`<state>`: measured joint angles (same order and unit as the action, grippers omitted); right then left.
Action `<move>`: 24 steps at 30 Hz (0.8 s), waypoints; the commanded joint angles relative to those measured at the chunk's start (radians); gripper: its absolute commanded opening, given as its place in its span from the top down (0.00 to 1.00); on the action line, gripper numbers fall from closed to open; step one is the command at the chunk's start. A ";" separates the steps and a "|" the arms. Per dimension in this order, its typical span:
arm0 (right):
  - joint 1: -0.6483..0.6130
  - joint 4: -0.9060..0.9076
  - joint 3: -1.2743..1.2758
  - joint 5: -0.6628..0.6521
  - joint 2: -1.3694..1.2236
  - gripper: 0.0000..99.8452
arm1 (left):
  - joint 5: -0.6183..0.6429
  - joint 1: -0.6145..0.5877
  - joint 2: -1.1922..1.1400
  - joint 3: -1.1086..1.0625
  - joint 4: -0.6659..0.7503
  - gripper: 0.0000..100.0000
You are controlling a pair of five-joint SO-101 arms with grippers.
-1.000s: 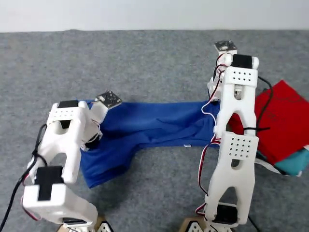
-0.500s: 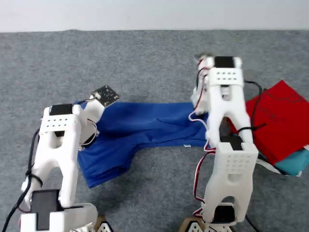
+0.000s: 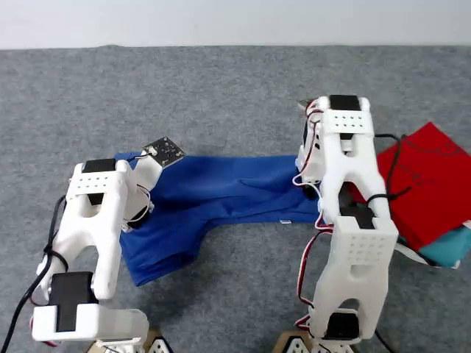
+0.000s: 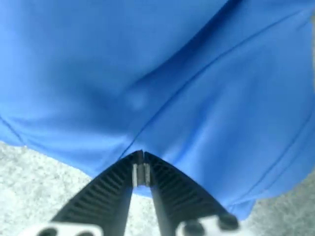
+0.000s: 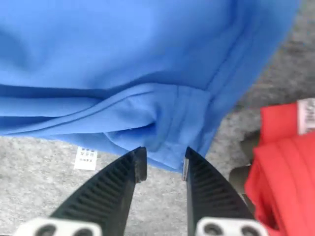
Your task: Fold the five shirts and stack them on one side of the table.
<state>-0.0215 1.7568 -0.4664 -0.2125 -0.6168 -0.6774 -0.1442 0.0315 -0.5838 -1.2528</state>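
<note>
A blue shirt (image 3: 221, 193) lies bunched in a long band across the middle of the grey table (image 3: 221, 88). My left gripper (image 4: 141, 173) is at the shirt's left end, shut and empty just over the edge of the blue shirt (image 4: 197, 98). At the other end my right gripper (image 5: 162, 164) stands open, its fingertips (image 5: 139, 164) straddling the folded edge of the blue shirt (image 5: 147, 73) without closing on it. A folded red shirt (image 3: 430, 180) lies at the right, on top of a teal one (image 3: 450, 250). The red shirt (image 5: 280, 167) lies close beside the right gripper.
The left arm (image 3: 96, 213) and right arm (image 3: 353, 220) stand over the near half of the table. A small white tag (image 5: 86, 157) lies on the carpet by the shirt's edge. Bare grey surface stretches across the far half and the front middle.
The right arm has swung left and a little toward the front, away from the red shirt. The left arm shifted slightly. The blue shirt has hardly moved.
</note>
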 commanded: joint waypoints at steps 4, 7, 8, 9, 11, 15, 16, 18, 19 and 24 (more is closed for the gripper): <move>0.008 -0.030 -0.011 0.018 0.067 0.81 | -0.009 -0.002 -0.008 0.005 0.011 0.99; 0.002 -0.062 -0.011 0.063 0.067 0.78 | -0.009 -0.002 -0.009 0.001 0.011 0.99; -0.007 -0.064 -0.011 0.063 0.065 0.78 | -0.009 0.000 -0.009 0.001 0.012 0.99; -0.016 -0.064 -0.011 0.063 0.065 0.78 | -0.009 0.000 -0.009 -0.001 0.012 0.99; -0.039 -0.064 -0.011 0.063 0.065 0.78 | -0.009 0.000 -0.009 -0.002 0.012 0.99; -0.071 -0.110 -0.011 0.063 0.062 0.78 | -0.009 0.002 -0.011 -0.002 0.012 0.99; -0.074 -0.124 -0.011 0.063 0.053 0.78 | -0.009 0.002 -0.011 -0.002 0.012 0.99; -0.074 -0.137 -0.011 0.063 0.024 0.78 | -0.009 0.000 -0.011 -0.002 0.012 0.99; -0.074 -0.140 -0.011 0.063 0.005 0.78 | -0.009 -0.002 -0.011 -0.002 0.012 0.99; -0.056 -0.136 -0.011 0.063 -0.053 0.82 | -0.009 -0.003 -0.011 -0.004 0.012 0.99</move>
<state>-0.0875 1.6264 -0.4664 -0.1588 -0.6751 -0.6774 -0.1458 0.0161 -0.5884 -1.2513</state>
